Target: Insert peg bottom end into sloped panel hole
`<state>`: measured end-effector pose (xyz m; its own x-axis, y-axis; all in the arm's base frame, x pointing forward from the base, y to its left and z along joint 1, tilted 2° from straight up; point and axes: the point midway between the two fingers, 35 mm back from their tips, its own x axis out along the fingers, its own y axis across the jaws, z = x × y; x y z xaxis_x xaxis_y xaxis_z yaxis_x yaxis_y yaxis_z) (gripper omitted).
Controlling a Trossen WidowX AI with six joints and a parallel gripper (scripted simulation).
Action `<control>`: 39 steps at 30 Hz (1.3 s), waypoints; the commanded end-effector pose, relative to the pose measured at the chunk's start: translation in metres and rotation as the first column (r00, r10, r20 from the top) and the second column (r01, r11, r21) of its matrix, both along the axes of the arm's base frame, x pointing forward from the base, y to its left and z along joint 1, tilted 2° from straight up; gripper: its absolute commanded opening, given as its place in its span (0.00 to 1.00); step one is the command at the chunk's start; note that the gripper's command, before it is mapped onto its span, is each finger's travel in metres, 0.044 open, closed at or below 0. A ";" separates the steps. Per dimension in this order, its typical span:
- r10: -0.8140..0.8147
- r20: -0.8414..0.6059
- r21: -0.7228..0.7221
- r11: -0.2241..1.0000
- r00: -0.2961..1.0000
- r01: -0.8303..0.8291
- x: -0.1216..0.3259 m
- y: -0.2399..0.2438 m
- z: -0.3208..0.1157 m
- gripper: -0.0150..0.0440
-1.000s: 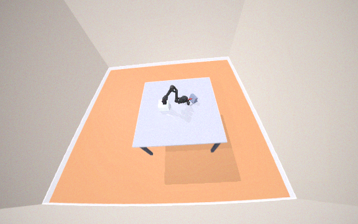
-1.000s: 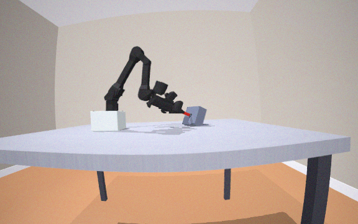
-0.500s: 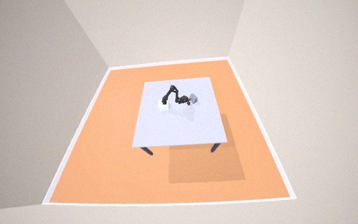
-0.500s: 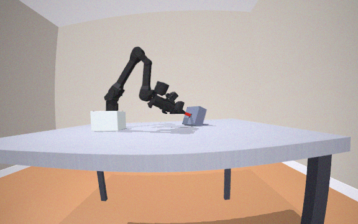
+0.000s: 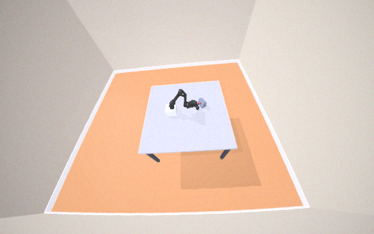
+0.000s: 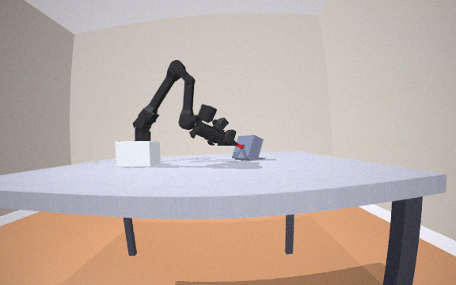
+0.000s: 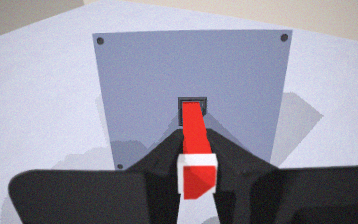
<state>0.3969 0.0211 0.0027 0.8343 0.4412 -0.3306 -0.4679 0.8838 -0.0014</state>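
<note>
Pincer [image 5: 198, 105] [image 6: 237, 145] [image 7: 193, 136] is closed on the red peg [image 5: 199, 103] [image 6: 240, 146] [image 7: 195, 127], gripping it near its white-banded end. Peg is off the tabletop [image 5: 187, 140] [image 6: 212, 182] [image 7: 25, 70], tilted, far end at the square hole [image 7: 181, 112] in the sloped panel [image 5: 202, 103] [image 6: 252, 147] [image 7: 145, 75]. Wrist view puts the tip over the opening; can't tell whether it's just in or just short.

Risks from here, my read:

- Lip catch. Dark gap shows left and right of the tip, only a thin one above. If that's real offset and not viewing angle, a straight push lands an edge on the rim.
- Roll error. Peg is flat-sided, hole is square. Faces look roughly parallel, but a small twist would bind the corners.
- Axis error. If the push runs off the hole's direction, the peg wedges partway and a jam could pass for the bottom.
- Slip. Fingers grip well back from the tip, so a snag would have leverage to pivot the peg or slide it back between the pads.
- Early release. Most of the length is outside; letting go on a shallow seat likely drops it.

Suggest centring first, then a slow push along the bore, opening only at a firm stop.
</note>
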 end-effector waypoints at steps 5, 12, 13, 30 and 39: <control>-0.006 0.002 0.000 1.000 1.000 0.006 0.005 0.001 -0.001 0.25; -0.006 0.002 0.000 1.000 1.000 0.006 0.008 0.003 -0.002 0.25; -0.006 0.002 0.000 1.000 1.000 0.006 0.008 0.003 -0.002 0.25; -0.006 0.003 0.000 1.000 1.000 0.006 0.015 0.007 -0.004 0.25; -0.006 0.003 0.000 1.000 1.000 0.006 0.018 0.007 -0.005 0.25</control>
